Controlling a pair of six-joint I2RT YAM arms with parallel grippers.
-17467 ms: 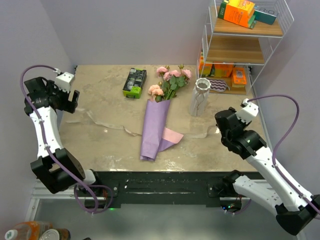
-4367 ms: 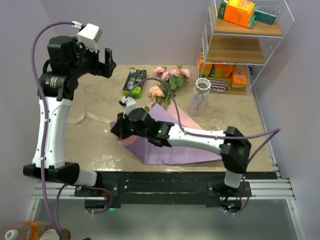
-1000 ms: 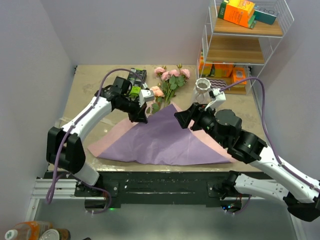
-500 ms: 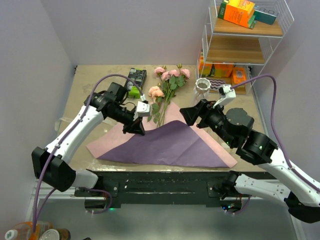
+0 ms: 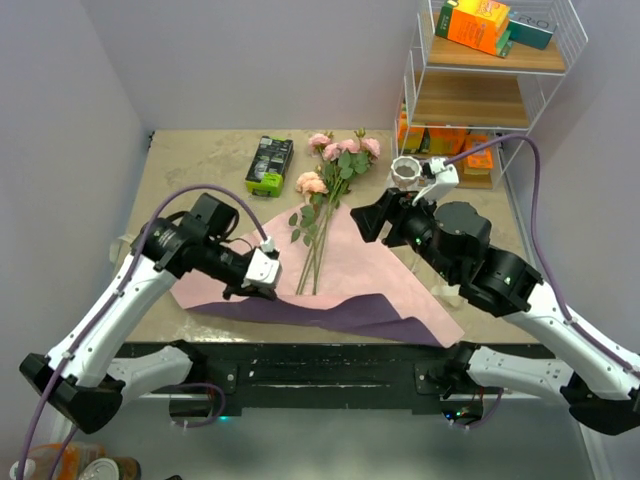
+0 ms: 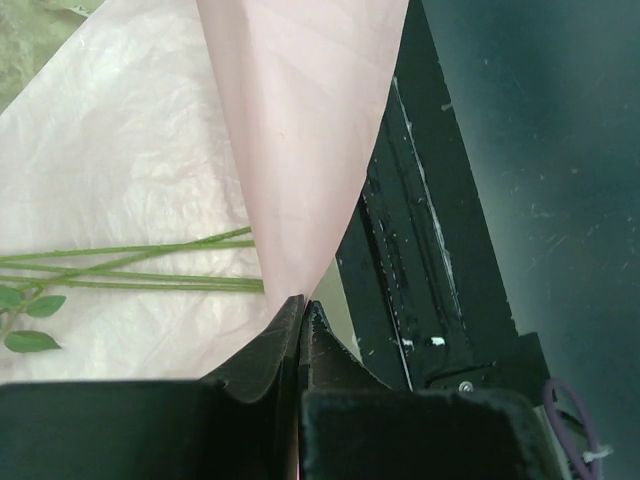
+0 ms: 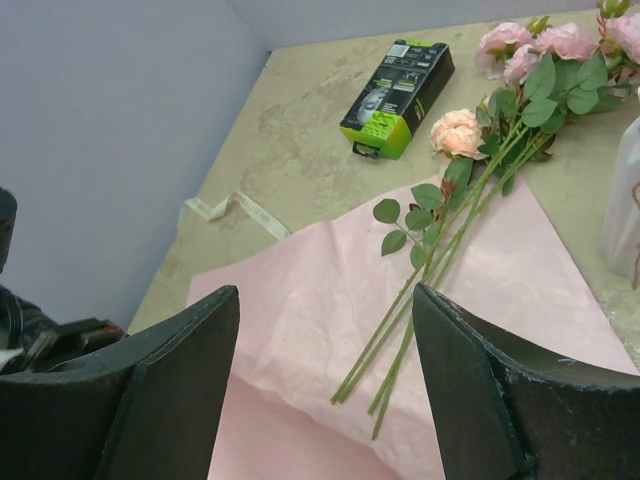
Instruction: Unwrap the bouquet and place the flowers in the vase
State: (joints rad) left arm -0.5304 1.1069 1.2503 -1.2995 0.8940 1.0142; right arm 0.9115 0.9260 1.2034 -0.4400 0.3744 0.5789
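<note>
Pink-faced wrapping paper (image 5: 370,270): spread open on the table (image 5: 190,170), pale pink side up, lilac underside showing along the curled near edge.
Flowers (image 5: 338,160): unwrapped, lying across the sheet; blooms on bare tabletop past its far corner, thin green stems (image 5: 315,250) resting on the pink side, ends toward the near edge.
Left gripper (image 6: 303,308): clamped tight on the paper's near-left edge, holding a fold of it raised just beside the stem ends.
Right gripper (image 7: 326,300): fingers spread wide, holding nothing, hovering above the far right part of the sheet, near the stems.
Vase (image 5: 405,172): upright at far right, just beside the blooms, partly hidden behind the right arm.
Green-and-black box (image 5: 270,165): flat on the tabletop, left of the blooms.
Beige ribbon (image 7: 235,207): loose on the tabletop, left of the paper.
Wire shelf (image 5: 480,100): far right corner, orange boxes (image 5: 478,25) on the top tier.
</note>
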